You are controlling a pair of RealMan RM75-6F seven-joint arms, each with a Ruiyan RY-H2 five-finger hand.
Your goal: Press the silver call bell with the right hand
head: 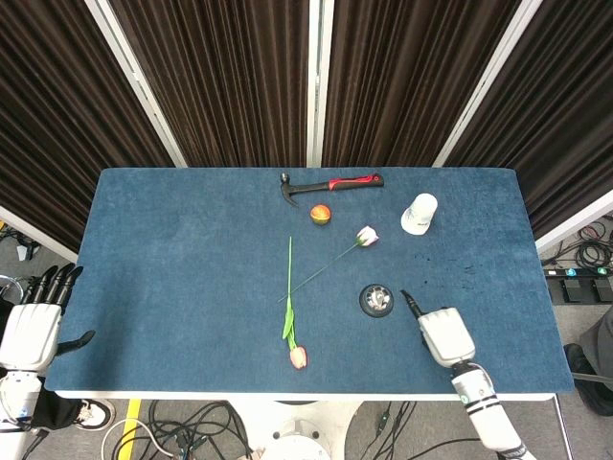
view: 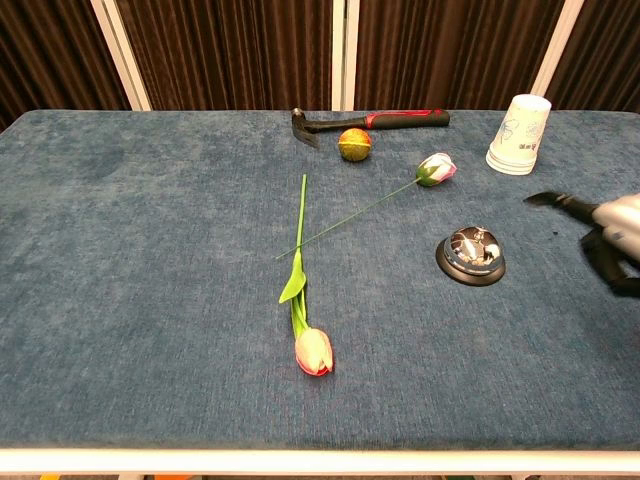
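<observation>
Silver call bell (head: 376, 300) on its black round base sits right of centre in the head view, on the blue carpeted worktop (head: 172, 249), which is the largest thing and fills the middle of both views below dark pleated curtains (head: 220, 77). Next in size, the white right hand (head: 442, 335) hangs low over the worktop just to the lower right of the bell, apart from it, with one dark finger pointing toward the bell and the rest curled under; in the chest view it enters from the right edge, holding nothing. The white left hand (head: 31, 326) sits off the lower left corner of the worktop, its dark fingers (head: 50, 285) straight and spread, empty. A hammer with a red and black handle (head: 333, 184) lies along the far edge at upper centre. Two long-stemmed tulips follow: one pink tulip (head: 298, 357) with its bloom near the front edge, one pale tulip (head: 367, 235) up and left of the bell. A white paper cup (head: 419, 213), upside down, stands at the upper right. Smallest, a red and yellow round fruit (head: 320, 214) rests just below the hammer.
</observation>
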